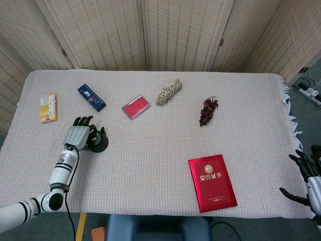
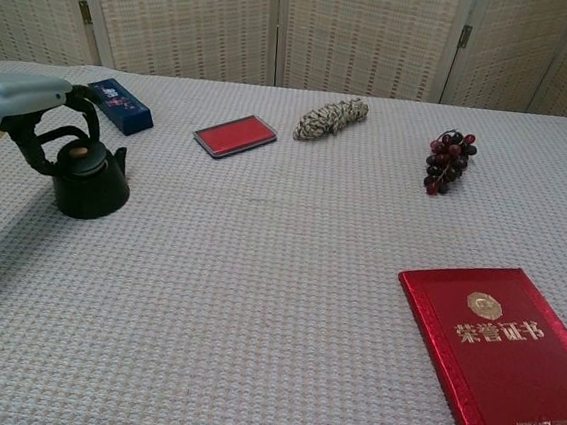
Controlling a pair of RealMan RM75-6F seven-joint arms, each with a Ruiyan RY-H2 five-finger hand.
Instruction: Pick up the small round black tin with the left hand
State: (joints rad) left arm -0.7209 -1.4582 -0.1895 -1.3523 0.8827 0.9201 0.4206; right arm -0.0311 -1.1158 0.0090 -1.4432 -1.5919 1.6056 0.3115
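The small round black tin (image 1: 99,142) (image 2: 90,186) stands upright on the woven cloth at the left side of the table, its lid knob on top. My left hand (image 1: 78,136) (image 2: 14,106) hovers just left of it with its fingers stretched out and apart. In the chest view the dark fingertips (image 2: 88,118) still arch close over the tin's top, and I see no grip on it. My right hand (image 1: 308,179) hangs past the table's right front corner with its fingers spread and nothing in it.
A blue box (image 1: 91,97) (image 2: 120,104) lies behind the tin and a yellow box (image 1: 48,107) at the far left. A red flat case (image 1: 135,106), a rope bundle (image 1: 168,92), grapes (image 1: 208,111) and a red certificate book (image 1: 212,183) lie further right.
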